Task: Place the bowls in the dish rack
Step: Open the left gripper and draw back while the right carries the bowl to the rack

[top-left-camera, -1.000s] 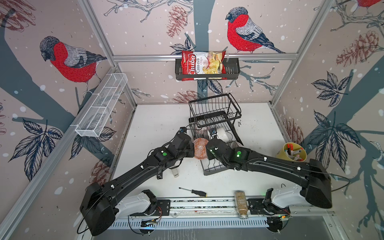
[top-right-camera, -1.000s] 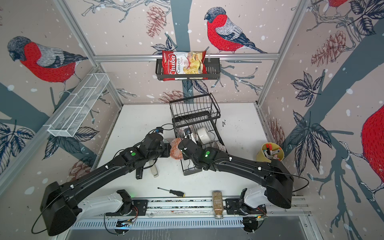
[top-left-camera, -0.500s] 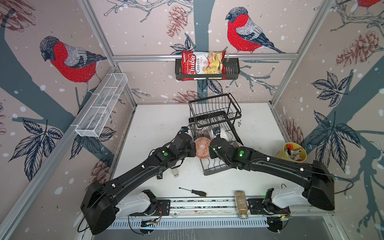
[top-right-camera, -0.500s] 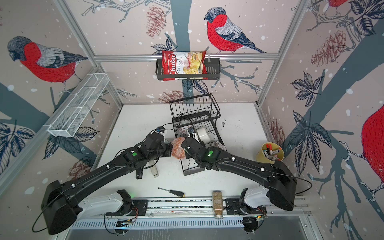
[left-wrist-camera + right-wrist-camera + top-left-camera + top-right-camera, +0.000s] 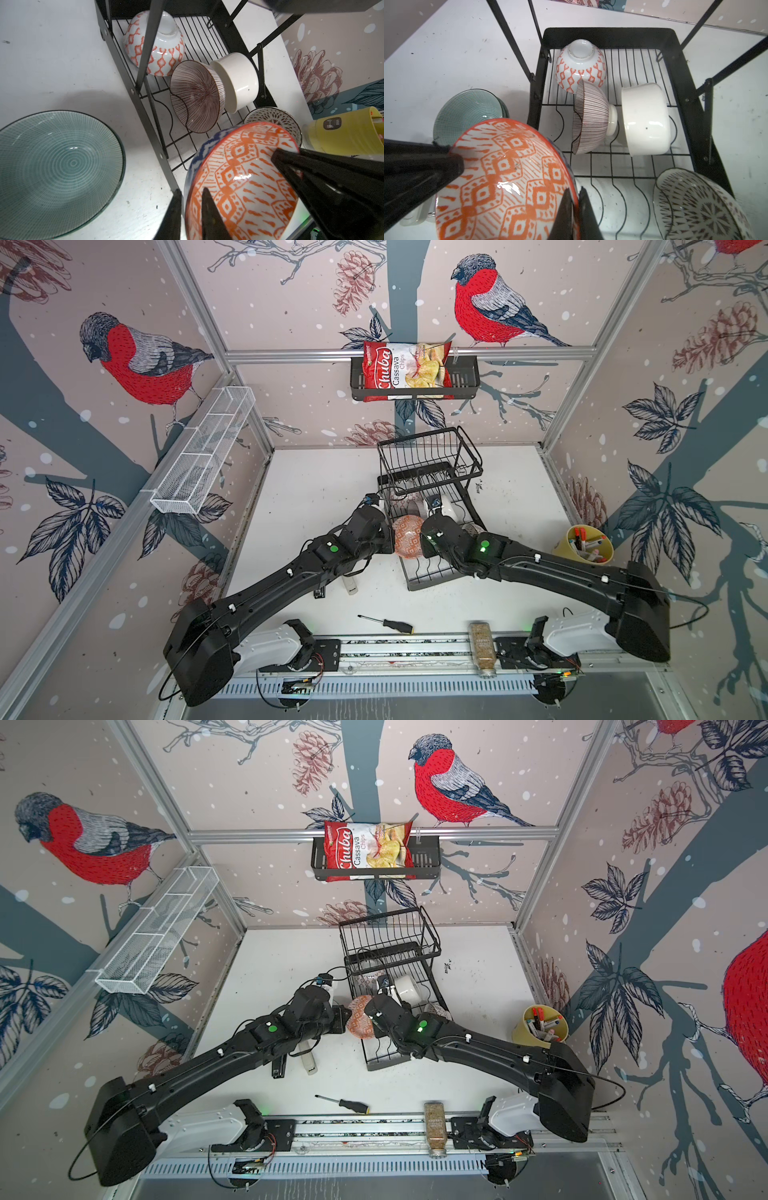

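Right tool [image 5: 574,193]: clenched on the rim of the orange-lattice bowl [image 5: 508,176], one finger inside and one outside. Left tool [image 5: 191,193]: jaws straddle the opposite rim, set a little wider than its thickness; you cannot tell from these views whether they bear on it. Orange-lattice bowl, blue outside: aloft and tilted between the two tools, over the left edge of the lower tier of the dish rack [image 5: 608,37]. Lower tier, loaded: red-diamond bowl [image 5: 581,66] upside down at the far end; striped bowl [image 5: 591,120] on edge, its foot just beside the plain white bowl [image 5: 645,120]; dart-patterned bowl [image 5: 699,207] toward the near right. Teal bowl [image 5: 467,110]: on the surface [image 5: 446,52] just beside the rack, not yet loaded. Handling note, as a judgement: this looks like a hand-over. Draw the left tool straight off the rim before you carry, and hold the right pinch firm. Then turn the bowl on edge and lower it into the free wavy slots nearer you than the striped bowl, clear of the slanted posts.
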{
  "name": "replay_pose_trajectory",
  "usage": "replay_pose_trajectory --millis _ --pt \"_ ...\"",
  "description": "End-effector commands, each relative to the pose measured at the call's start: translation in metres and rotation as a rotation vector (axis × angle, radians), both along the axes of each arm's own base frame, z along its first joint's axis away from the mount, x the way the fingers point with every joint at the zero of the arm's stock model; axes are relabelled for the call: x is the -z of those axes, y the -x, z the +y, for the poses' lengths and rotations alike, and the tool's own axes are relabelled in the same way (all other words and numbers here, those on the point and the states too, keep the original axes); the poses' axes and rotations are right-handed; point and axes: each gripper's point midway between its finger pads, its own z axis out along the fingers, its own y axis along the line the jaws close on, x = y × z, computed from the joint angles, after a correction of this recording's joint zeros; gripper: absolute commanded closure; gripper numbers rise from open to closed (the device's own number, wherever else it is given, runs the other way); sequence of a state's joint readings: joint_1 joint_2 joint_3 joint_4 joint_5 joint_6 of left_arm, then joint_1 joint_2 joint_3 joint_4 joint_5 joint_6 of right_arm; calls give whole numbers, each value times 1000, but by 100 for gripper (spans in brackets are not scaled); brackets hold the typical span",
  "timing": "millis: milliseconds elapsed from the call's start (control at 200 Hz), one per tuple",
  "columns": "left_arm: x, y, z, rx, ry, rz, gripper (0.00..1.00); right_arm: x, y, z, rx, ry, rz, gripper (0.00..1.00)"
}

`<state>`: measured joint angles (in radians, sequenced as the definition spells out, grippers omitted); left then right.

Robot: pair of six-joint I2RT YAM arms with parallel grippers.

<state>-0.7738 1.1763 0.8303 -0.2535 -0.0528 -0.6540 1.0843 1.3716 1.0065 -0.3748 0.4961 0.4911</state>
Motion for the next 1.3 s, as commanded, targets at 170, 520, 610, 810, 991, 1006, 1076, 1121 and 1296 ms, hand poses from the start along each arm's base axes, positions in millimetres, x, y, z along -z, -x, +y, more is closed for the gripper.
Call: replay_pose_trajectory --millis 170,520,610,810,991,1006,1076,1121,1296 --pt "-9 -5 -6 4 39 -35 49 -20 -7 -18 56 35 -76 100" --pt "-15 -4 5 -26 41 -78 20 -25 -8 -75 203 231 -174 100" --pt "-14 -3 7 -29 43 -88 19 -25 -10 -88 227 314 -212 100" --pt "-9 -3 13 -49 28 -92 17 -33 -11 -106 247 478 -312 100" --pt "-6 -4 21 -70 4 -109 14 -34 -8 -113 246 584 -358 100" --pt "-6 -5 21 -71 2 -110 14 -34 -8 -113 247 593 -361 100" --pt "-5 -6 23 -77 -7 -113 11 -34 -7 -111 245 618 -373 100" --pt "-4 -7 26 -82 -13 -114 9 -33 -6 -109 244 642 -387 100" --pt "-2 -10 37 -106 -21 -125 3 -26 -7 -105 230 726 -415 100"
